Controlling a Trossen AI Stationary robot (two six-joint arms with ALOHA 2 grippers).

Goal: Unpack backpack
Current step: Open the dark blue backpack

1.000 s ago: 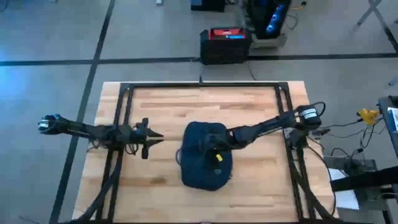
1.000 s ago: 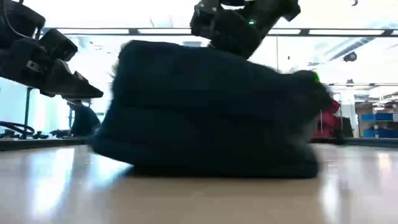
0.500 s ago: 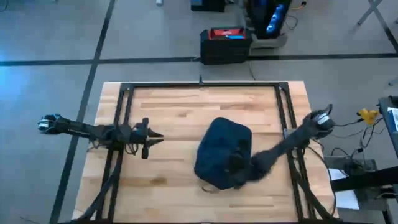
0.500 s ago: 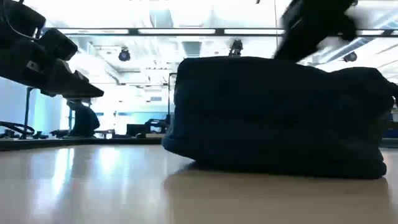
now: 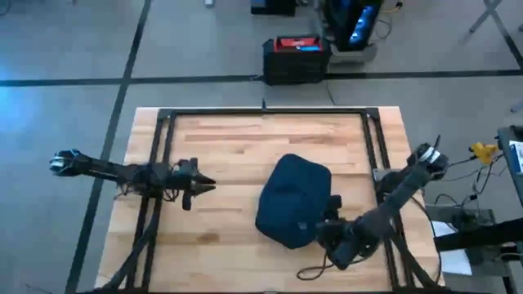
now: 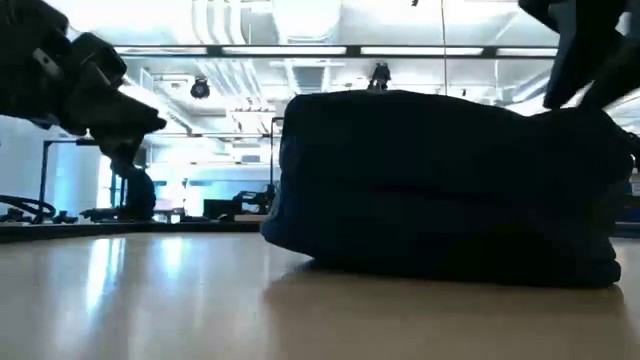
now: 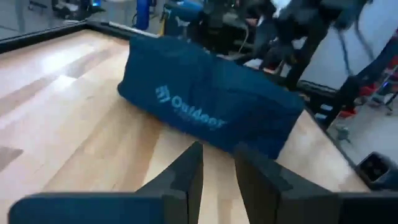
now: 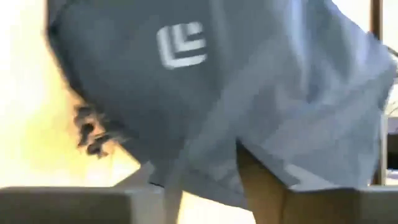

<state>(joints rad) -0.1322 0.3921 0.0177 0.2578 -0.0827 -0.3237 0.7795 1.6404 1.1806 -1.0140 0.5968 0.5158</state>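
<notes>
The backpack (image 5: 292, 211) lies on the wooden surface (image 5: 229, 147), right of centre and toward the lower half of the high view. It is a rounded, dark navy fabric bag, lying on its side. In the low view it fills the middle and right of the frame (image 6: 450, 190), resting flat on the surface. The left wrist view shows its long side with light lettering and a small logo (image 7: 205, 102).

The right gripper (image 5: 337, 238) sits at the lower right of the high view, just beside the lower right edge of the backpack. Whether it touches the fabric cannot be told. Its jaws stand partly open, and nothing is seen held between them. The right wrist view is filled with the bag's fabric and a light logo patch (image 8: 181, 45).

The left gripper (image 5: 203, 183) hovers over the left part of the surface, well apart from the backpack, pointing toward it. Its jaws stand a narrow gap apart, with nothing between them.
</notes>
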